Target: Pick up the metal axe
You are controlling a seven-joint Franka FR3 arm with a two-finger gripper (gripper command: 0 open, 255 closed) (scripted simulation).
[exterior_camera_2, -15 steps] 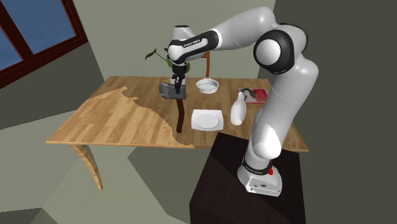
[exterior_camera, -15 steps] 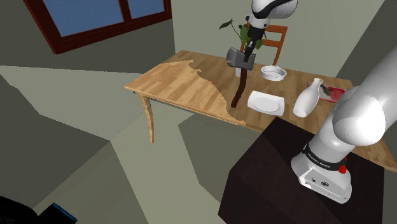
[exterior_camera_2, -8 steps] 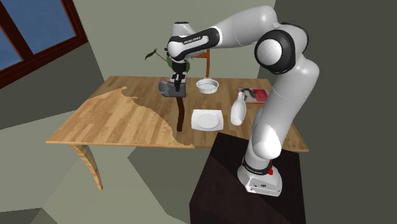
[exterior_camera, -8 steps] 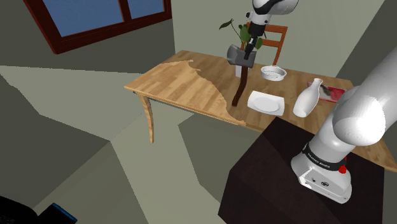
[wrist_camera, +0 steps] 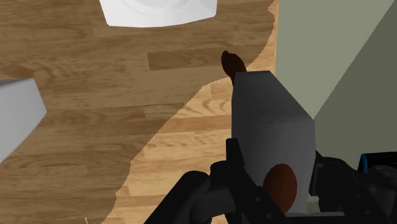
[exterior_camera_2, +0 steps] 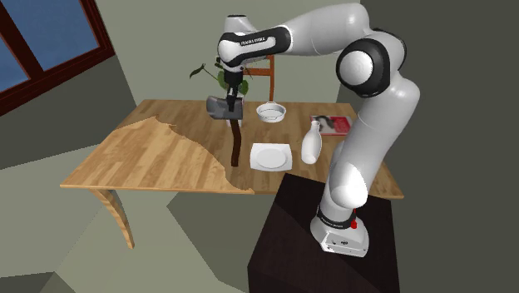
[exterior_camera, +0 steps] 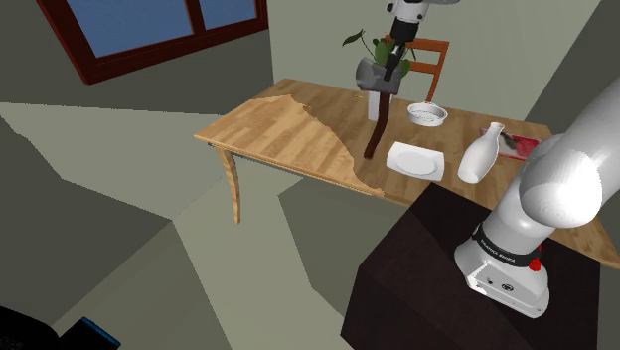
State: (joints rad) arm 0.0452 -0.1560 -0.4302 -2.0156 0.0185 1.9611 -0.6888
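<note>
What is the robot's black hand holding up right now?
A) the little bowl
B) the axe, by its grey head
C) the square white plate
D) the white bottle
B: the gripper is shut on the grey head of the axe, whose brown handle hangs down over the wooden table.

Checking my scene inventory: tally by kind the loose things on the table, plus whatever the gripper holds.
axe, held by the gripper: 1
square white plate: 1
bowl: 1
white bottle: 1
red book: 1
potted plant: 1
Total: 6
</note>
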